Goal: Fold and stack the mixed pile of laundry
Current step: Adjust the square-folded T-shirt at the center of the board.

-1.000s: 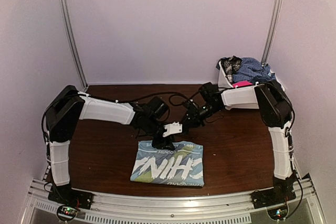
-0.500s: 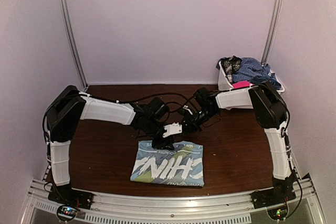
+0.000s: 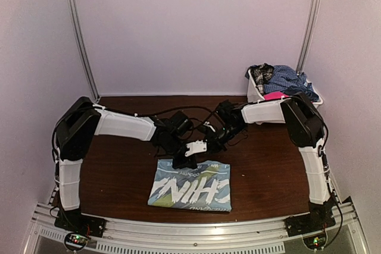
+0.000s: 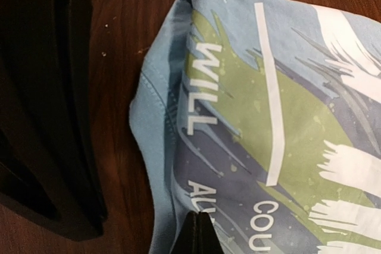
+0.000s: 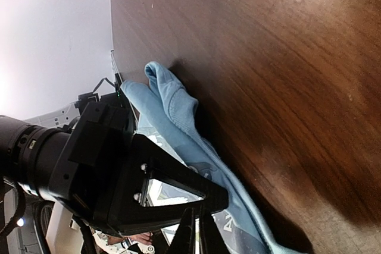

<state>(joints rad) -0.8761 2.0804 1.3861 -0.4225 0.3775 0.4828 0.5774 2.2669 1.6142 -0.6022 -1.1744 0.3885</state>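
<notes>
Moved: right gripper (image 5: 193,230) has slid left beside left gripper (image 4: 196,233) | jaws: both pairs together at far edge of folded light blue T-shirt (image 3: 191,185), near-centre on counter (image 3: 268,159), likely pinching for another fold, grip unconfirmed | remaining laundry pile (image 3: 280,80) far right.

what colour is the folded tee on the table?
Light blue T-shirt with an olive-green, navy and white graphic print. It shows best in the left wrist view.

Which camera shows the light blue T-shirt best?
The top external view: the whole folded light blue T-shirt lies there, print up. The left wrist view shows only one printed corner, close up; the right wrist view only a bunched blue edge.
</notes>
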